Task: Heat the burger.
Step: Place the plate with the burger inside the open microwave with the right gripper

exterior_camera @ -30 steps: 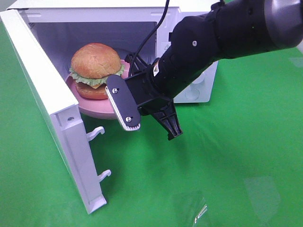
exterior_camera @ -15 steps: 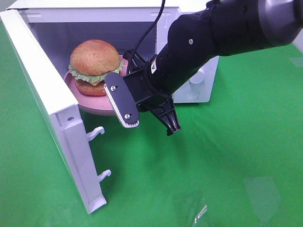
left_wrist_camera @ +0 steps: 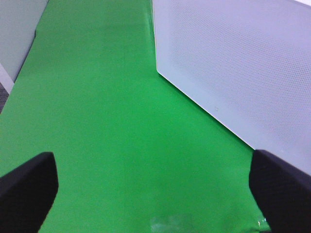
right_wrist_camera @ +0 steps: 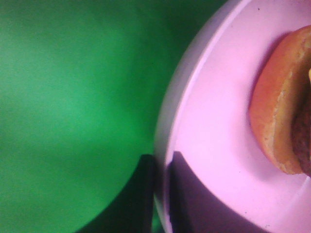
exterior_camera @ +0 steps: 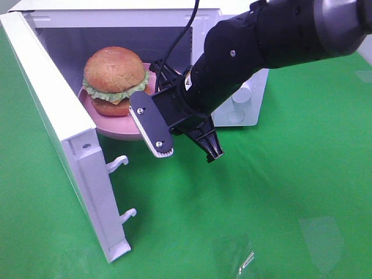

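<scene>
Left gripper (left_wrist_camera: 155, 194) claw spread wide, nothing in it, over green cloth (exterior_camera: 279, 192) with a white dotted panel (left_wrist_camera: 233, 63) close ahead. White door (exterior_camera: 64, 133) hangs swung open at the left. Burger (exterior_camera: 114, 78) sits upright on pink plate (exterior_camera: 116, 129), which is part way into the microwave (exterior_camera: 116, 6) cavity with its front rim past the opening. Glossy brown bun, frilly lettuce, bit of yellow cheese. Right arm (exterior_camera: 256, 46) reaches in from the right across the middle, right gripper (right_wrist_camera: 163, 194) pinched narrow on the plate's rim. Green cloth covers the whole table
</scene>
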